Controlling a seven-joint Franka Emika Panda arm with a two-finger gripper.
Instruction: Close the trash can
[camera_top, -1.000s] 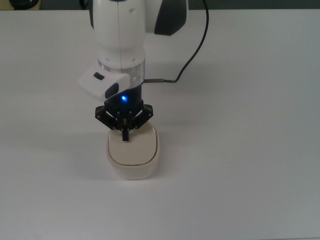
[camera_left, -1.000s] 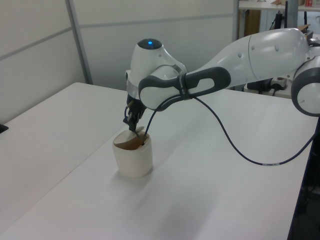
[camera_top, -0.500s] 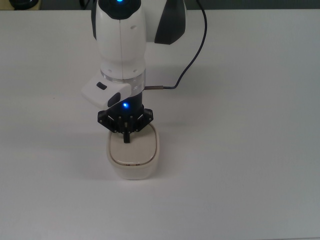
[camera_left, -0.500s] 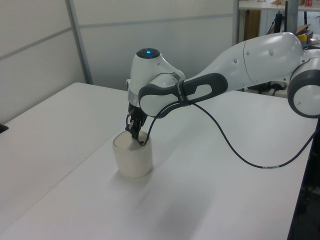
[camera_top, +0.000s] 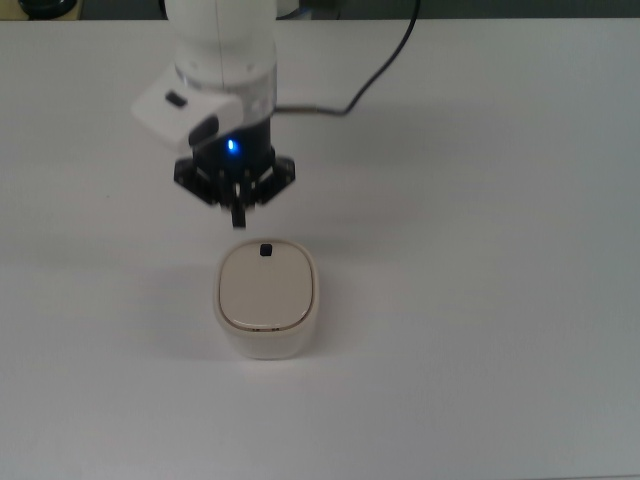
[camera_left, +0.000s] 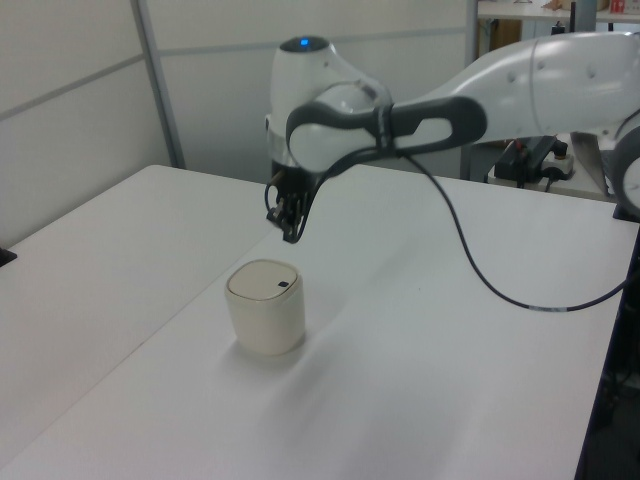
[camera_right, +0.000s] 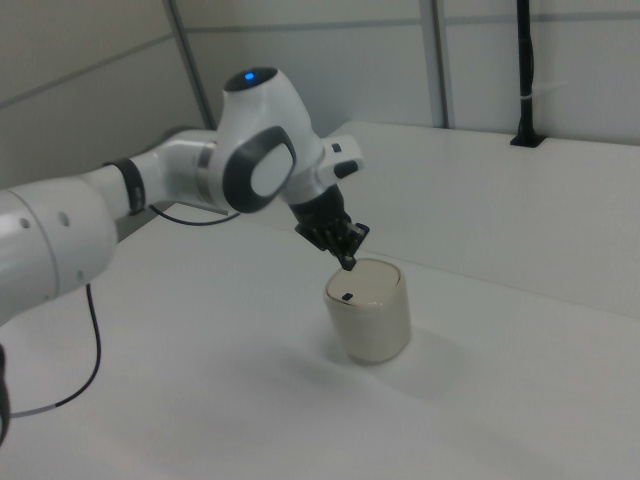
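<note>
1. The small cream-white plastic trash can (camera_top: 266, 301) with rounded-square sides stands on the white table (camera_top: 480, 300), near the middle of the top view. Its flat beige lid (camera_top: 266, 288) lies level with the rim, so I judge it already closed.

2. The black two-finger gripper (camera_top: 238, 216) hangs in the air, clear of the trash can and touching nothing. Its fingers sit pressed together into one narrow tip, with nothing between them.

3. The relation that matters: in the top view the trash can lies just below the gripper and slightly toward the top view's right. The left view shows the gripper well above the lid rather than level with it.

4. The tiny black button (camera_top: 265, 250) sits at the lid edge nearest the gripper, almost directly under the fingertip line.

5. The trash can has no real long axis; it is nearly as wide as it is deep.

6. In my judgement, any further push would need a short descent onto the near lid edge.
</note>
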